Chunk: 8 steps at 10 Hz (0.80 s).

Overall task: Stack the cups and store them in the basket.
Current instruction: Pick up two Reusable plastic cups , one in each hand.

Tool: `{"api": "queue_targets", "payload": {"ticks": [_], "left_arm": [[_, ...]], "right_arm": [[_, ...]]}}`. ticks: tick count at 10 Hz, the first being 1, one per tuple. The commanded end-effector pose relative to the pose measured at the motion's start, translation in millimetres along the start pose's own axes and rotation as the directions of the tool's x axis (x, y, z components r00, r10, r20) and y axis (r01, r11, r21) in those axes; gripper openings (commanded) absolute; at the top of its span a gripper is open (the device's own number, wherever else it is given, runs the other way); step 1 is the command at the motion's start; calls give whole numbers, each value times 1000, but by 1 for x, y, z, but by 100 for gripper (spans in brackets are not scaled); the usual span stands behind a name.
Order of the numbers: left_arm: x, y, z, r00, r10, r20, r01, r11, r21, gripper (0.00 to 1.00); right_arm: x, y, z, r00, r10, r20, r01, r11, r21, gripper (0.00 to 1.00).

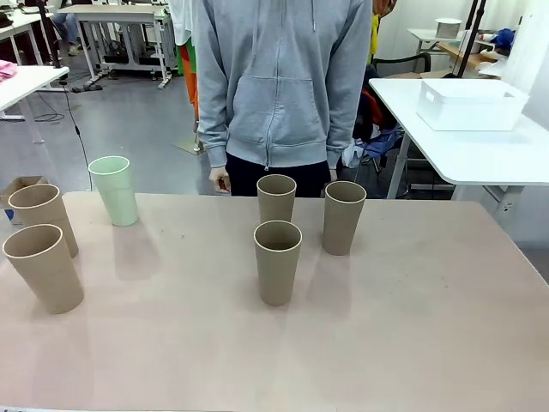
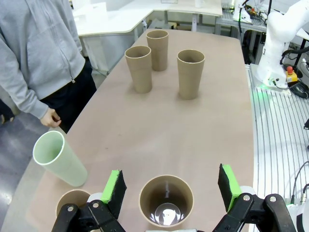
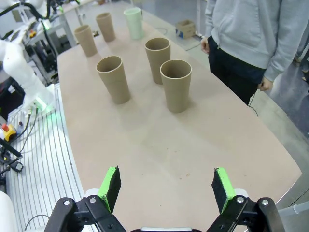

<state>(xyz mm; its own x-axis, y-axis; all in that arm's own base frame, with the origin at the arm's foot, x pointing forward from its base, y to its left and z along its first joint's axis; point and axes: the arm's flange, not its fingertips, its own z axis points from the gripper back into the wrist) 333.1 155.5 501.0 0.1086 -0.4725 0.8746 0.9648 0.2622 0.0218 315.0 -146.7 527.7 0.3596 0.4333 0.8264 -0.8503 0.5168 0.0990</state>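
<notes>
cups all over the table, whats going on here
Nothing is stacked yet. On the table, upright and apart, stand a mint green cup and two brown cups on the robot's left, and three brown cups in the middle. The left gripper hangs open above the nearer left brown cup; the right gripper is open over bare table. The person stands at the far side, hands down, touching nothing. The white basket sits on a separate table at the far right.

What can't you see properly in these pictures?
- Front view: inside of the basket, hidden by its wall.
- Front view: base of the far middle cup, behind the nearer cup.
- Left wrist view: corner cup, partly behind the left gripper and cut by the bottom edge.
</notes>
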Motion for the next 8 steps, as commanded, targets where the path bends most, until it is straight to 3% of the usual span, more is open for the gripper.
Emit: {"api": "queue_targets", "payload": {"ticks": [1,8], "left_arm": [[1,3,2,999,-20,25,20,1000,0,100],[1,3,2,999,-20,25,20,1000,0,100]], "right_arm": [[2,-3,1,999,22,24,-22,1000,2,100],[2,-3,1,999,22,24,-22,1000,2,100]]}}
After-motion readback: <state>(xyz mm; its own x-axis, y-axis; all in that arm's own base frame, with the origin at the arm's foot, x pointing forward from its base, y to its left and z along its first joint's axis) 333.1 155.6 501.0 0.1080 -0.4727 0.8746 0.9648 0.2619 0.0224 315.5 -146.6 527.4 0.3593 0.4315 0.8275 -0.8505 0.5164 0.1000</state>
